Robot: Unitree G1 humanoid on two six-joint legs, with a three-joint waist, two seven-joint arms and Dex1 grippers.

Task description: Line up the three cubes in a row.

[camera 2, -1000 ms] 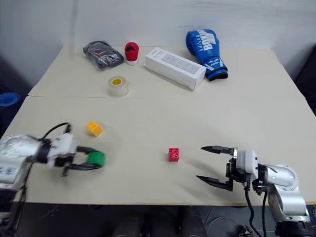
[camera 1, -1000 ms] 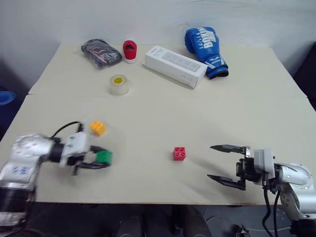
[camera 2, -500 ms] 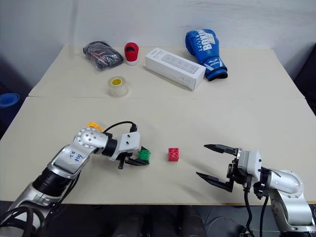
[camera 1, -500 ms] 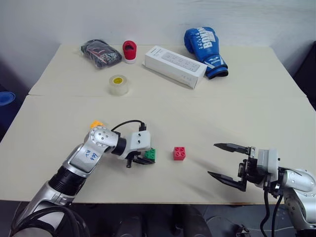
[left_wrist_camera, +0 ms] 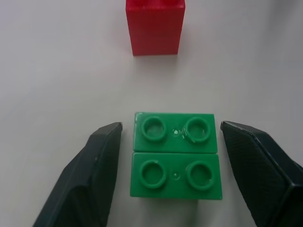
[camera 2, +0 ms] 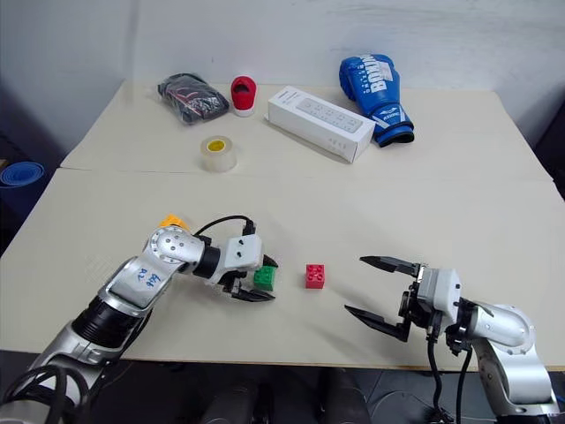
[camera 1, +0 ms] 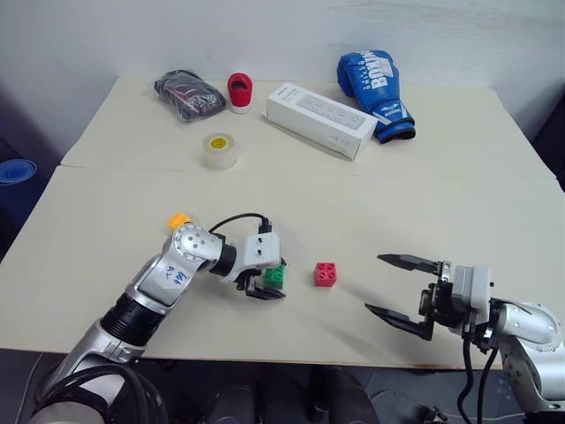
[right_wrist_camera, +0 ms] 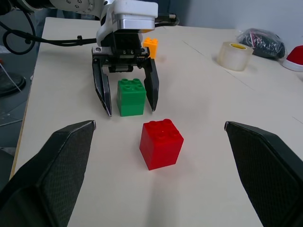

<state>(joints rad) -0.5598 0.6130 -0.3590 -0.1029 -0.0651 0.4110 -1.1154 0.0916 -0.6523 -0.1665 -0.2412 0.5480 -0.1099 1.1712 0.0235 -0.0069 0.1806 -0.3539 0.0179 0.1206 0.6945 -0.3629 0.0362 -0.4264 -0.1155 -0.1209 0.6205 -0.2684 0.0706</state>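
Note:
The green cube [left_wrist_camera: 176,156] stands on the table just left of the red cube [camera 1: 325,274], a small gap between them. My left gripper [right_wrist_camera: 130,111] is open and straddles the green cube, with a thin gap between each finger and the cube's sides. The orange-yellow cube [camera 1: 179,219] sits farther left and back, partly behind my left arm. My right gripper [camera 1: 375,283] hovers open to the right of the red cube, pointing at it with nothing between its fingers.
Along the table's far side lie a clear tape roll [camera 1: 219,150], a black pouch [camera 1: 188,94], a red-and-white cap [camera 1: 238,91], a long white box [camera 1: 319,119] and a blue boxing glove [camera 1: 373,81]. The table's front edge runs close below both grippers.
My left gripper carried the green cube rightward from the table's left part to beside the red cube, then opened and let it go. The right gripper stayed put.

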